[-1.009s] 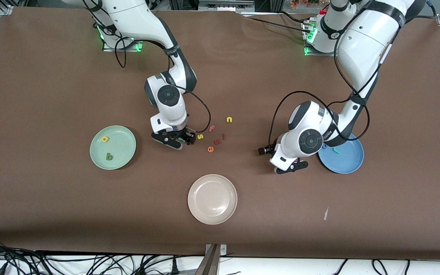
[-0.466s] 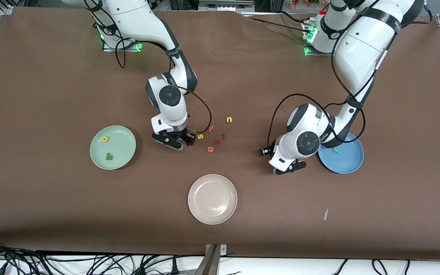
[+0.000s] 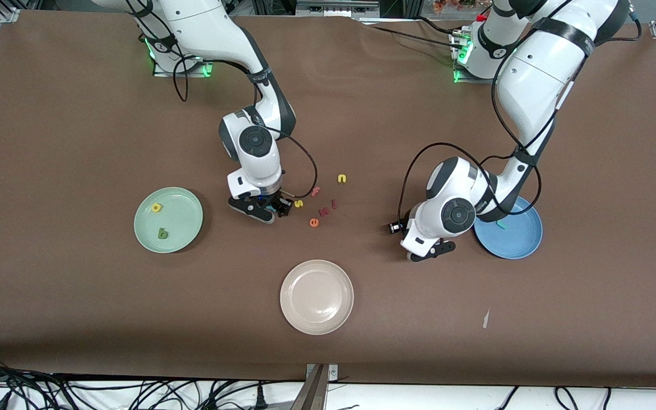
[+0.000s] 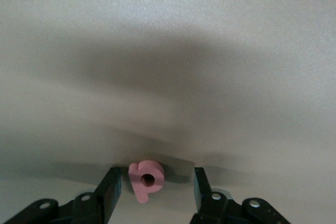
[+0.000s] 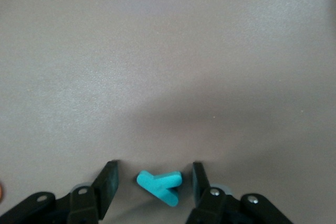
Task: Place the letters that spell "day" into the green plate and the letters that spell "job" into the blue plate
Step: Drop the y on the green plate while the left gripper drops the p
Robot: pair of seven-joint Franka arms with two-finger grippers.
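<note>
The left wrist view shows what the front view hides: a pinkish-red p (image 4: pixel 146 178) lying on the table between the left gripper (image 4: pixel 155 187) fingers, with a gap on each side, so the jaws stand partly open and grip nothing. The right wrist view likewise reveals a teal y (image 5: pixel 160 186) between the right gripper (image 5: pixel 153 184) fingers, close but not visibly pinched.

In the front view the left arm bends down from its base, its gripper (image 3: pixel 426 250) low at the table just beside the blue plate (image 3: pixel 524 246), toward the beige plate (image 3: pixel 316 296). The right arm reaches down with its gripper (image 3: pixel 268 209) between the green plate (image 3: pixel 183 225) and the loose letters.

There are three plates. The green plate holds two letters, a yellow a (image 3: pixel 156 208) and a dark green b (image 3: pixel 162 233); the blue plate shows one teal j (image 3: pixel 499 224). Six loose letters lie beside the right gripper, among them a yellow s (image 3: pixel 298 203), a yellow n (image 3: pixel 341 179) and an orange e (image 3: pixel 314 222).
</note>
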